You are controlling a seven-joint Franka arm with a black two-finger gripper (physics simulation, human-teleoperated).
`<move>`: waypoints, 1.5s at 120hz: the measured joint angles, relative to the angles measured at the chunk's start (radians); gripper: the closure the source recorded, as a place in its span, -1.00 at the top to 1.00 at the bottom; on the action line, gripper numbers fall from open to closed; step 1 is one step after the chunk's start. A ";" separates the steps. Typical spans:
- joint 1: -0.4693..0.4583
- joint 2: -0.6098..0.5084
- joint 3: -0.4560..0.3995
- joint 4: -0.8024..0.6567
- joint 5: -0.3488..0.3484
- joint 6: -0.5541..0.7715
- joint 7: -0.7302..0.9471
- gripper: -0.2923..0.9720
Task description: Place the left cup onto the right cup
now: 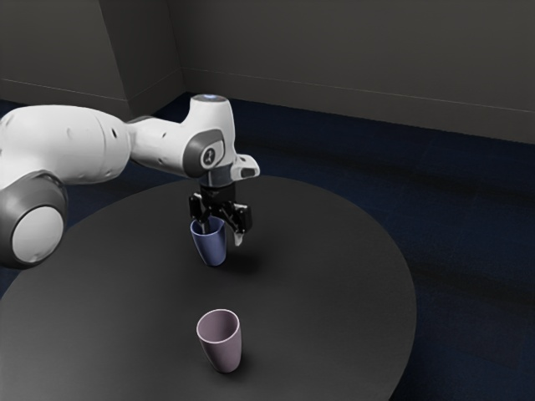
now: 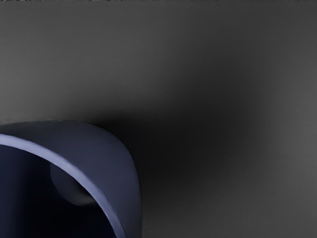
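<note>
Now the gripper (image 1: 221, 230) is hanging open at the rim of the blue cup (image 1: 210, 244), which is standing in the middle of the frame. The pink cup (image 1: 221, 341) is waiting straight below it, near the bottom edge.

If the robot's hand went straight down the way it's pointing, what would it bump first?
Most likely the blue cup. The gripper points down right at its rim, so there's hardly any room left. Under the cup is the dark table. How low the gripper sits on the cup is hard to tell.
</note>
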 joint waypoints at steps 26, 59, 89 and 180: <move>0.002 -0.002 0.000 -0.015 -0.010 0.026 -0.002 0.26; 0.003 -0.005 0.000 -0.031 -0.023 0.041 -0.003 -0.01; 0.005 -0.011 0.003 -0.039 -0.024 0.042 -0.002 -0.22; 0.010 -0.027 0.015 -0.046 -0.019 0.027 -0.007 -0.69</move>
